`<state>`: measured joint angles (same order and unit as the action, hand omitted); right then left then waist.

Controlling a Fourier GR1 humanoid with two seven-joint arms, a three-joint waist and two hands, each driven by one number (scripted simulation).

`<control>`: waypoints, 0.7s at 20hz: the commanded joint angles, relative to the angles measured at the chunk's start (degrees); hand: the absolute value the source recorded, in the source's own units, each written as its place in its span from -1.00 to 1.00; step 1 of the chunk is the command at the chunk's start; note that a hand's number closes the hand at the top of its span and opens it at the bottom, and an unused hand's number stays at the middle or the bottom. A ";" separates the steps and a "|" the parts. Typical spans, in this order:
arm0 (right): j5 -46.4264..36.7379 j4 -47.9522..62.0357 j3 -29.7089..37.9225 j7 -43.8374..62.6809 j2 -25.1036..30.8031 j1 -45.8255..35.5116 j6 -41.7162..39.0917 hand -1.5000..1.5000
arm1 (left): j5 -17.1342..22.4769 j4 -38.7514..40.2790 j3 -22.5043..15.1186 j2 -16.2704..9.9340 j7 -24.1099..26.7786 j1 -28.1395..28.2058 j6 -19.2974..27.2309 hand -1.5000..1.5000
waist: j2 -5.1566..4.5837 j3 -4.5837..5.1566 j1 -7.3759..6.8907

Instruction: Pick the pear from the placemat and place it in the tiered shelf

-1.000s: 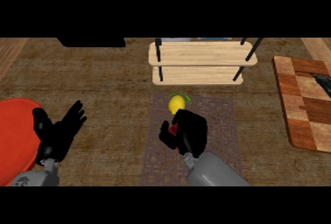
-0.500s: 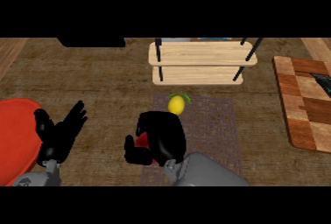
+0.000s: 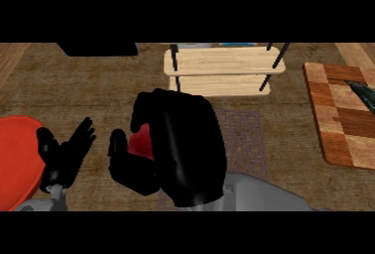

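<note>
The brown counter (image 3: 95, 89) fills the view. The right hand (image 3: 183, 149) looms large in the middle. Its fingers are loosely bent, with the thumb apart to the left, and a red fruit shows in it. Far of it stands the tiered shelf (image 3: 219, 62) with 2 wooden levels. The red plate (image 3: 18, 158) lies at the left edge, and only a strip of the placemat (image 3: 245, 139) shows at the right of the hand. The left hand (image 3: 70, 151) rests open, fingers up, by the plate.

The lemon is hidden, presumably on the mat behind the right hand. It is likely light, firm and oval, so it is best cupped round its middle.

Compared with 0.5 s ago, the right hand looks much bigger and now covers the lemon.
</note>
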<state>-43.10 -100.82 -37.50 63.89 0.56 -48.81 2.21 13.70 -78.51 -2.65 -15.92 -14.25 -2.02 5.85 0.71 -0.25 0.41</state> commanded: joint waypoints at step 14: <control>4.34 8.32 31.20 3.68 6.29 -24.02 -14.39 1.00 | -1.57 3.62 -0.26 2.04 0.34 -1.05 -0.37 0.00 | -0.72 0.33 -0.41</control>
<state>-39.65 -97.62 -12.24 63.55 4.95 -67.35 -8.78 13.27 -78.52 -2.18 -15.39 -14.94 -2.44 5.18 0.42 -0.25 0.13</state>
